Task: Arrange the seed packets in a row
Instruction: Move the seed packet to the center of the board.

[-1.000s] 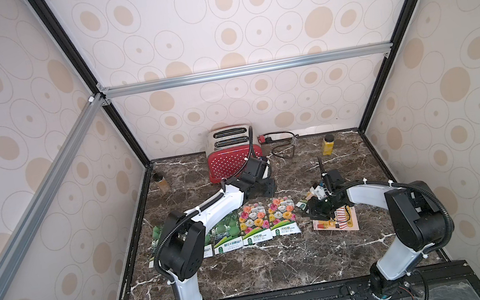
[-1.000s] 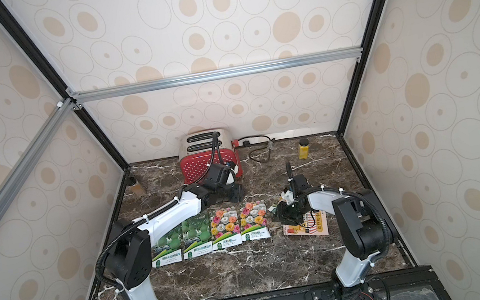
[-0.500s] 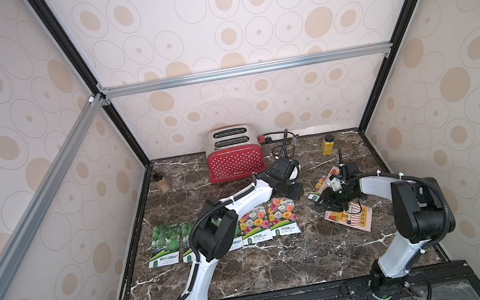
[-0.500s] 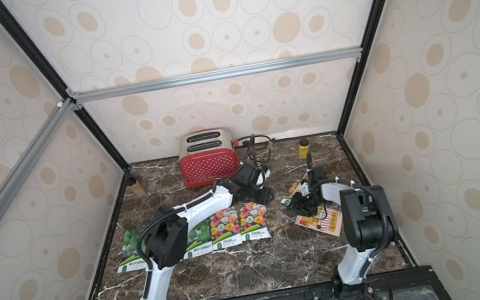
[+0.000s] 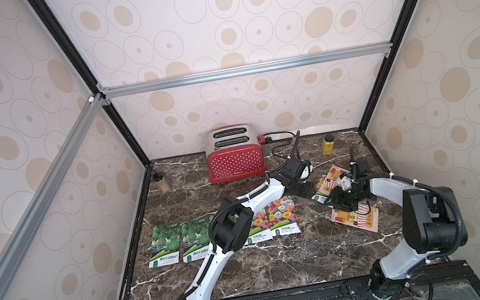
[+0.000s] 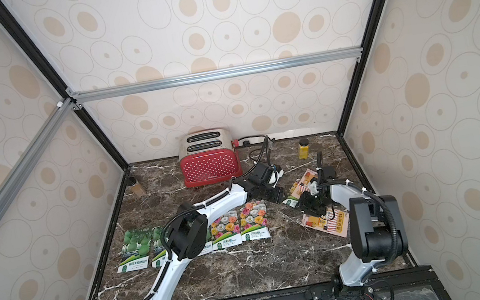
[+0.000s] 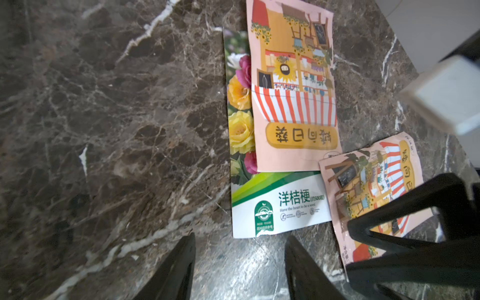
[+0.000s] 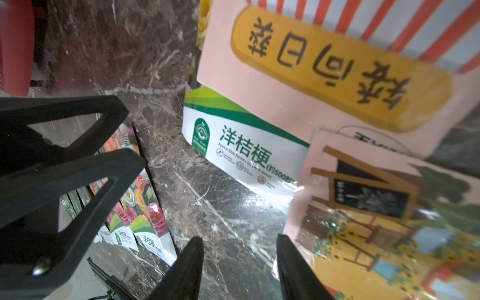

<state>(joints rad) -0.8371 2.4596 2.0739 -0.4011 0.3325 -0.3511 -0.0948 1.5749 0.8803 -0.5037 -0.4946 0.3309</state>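
Note:
Three green gourd seed packets and two flower packets lie in a row at the front left; my left arm covers part of that row. At the right, a peach shop packet lies on top of a flower packet. A second peach packet overlaps their corner. My left gripper is open over bare marble just short of the flower packet's white band. My right gripper is open beside the second peach packet, holding nothing. In a top view the two grippers flank the pile.
A red dotted toaster stands at the back with its black cable beside it. A yellow bottle is at the back right and a brown spice jar at the back left. Patterned walls enclose the marble table.
My left arm has swung right, from by the toaster to the pile, and its jaws have widened. My right gripper shifted right, and a peach packet came into view at the pile's far side.

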